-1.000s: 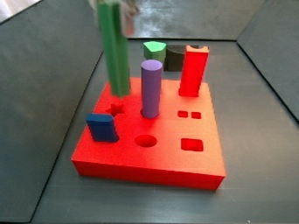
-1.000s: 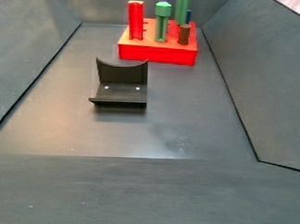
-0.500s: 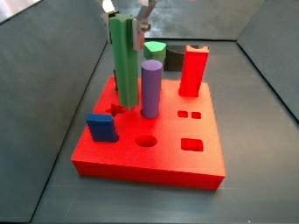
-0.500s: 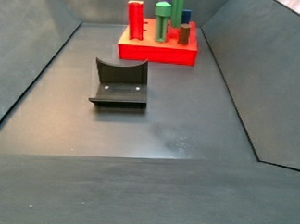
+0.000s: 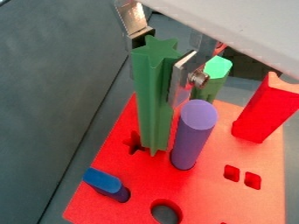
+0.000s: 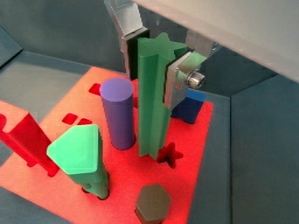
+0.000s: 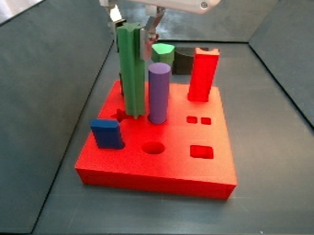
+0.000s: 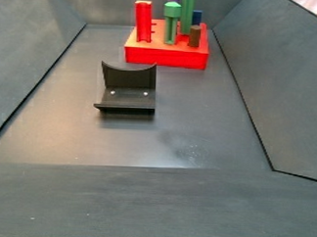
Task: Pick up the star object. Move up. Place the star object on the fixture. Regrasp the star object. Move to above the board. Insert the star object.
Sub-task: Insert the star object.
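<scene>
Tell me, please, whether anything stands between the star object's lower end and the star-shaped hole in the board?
Nothing visible does. The gripper holds the star object upright, its lower end at the star hole in the board. The purple cylinder stands right beside it, not beneath.

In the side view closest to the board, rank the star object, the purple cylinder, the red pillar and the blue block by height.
1. The star object, tallest, its top between the fingers of the gripper.
2. Purple cylinder and red pillar look alike; the pillar stands farther back, so I won't rank them.
3. Blue block, shortest.
</scene>
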